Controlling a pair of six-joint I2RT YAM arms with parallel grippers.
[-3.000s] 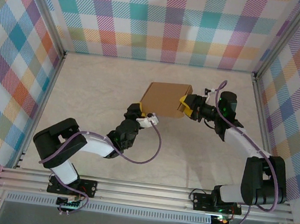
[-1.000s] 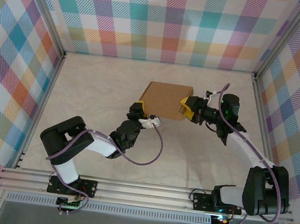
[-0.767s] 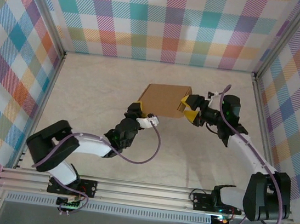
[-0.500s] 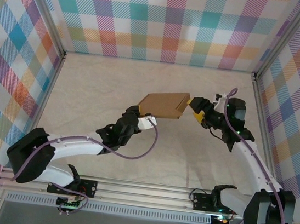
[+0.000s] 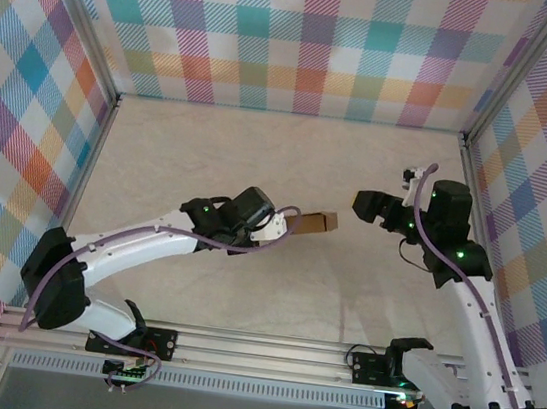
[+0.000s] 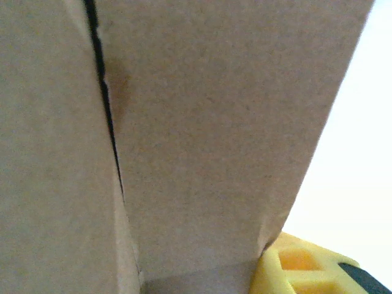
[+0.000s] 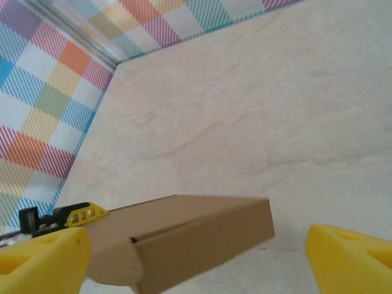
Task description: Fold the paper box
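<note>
Backing off from the paper box (image 5: 314, 222) since a moment ago and spreading the right gripper (image 5: 362, 204) wide, now well apart from the box's end. Clamping the opposite end in the left gripper (image 5: 283, 226), pressing cardboard against a yellow finger (image 6: 300, 269). Holding the box out ahead of the right fingers (image 7: 40, 260), level with the gap between them, in front of pale table (image 7: 257, 110) and checked wall (image 7: 61, 61).
</note>
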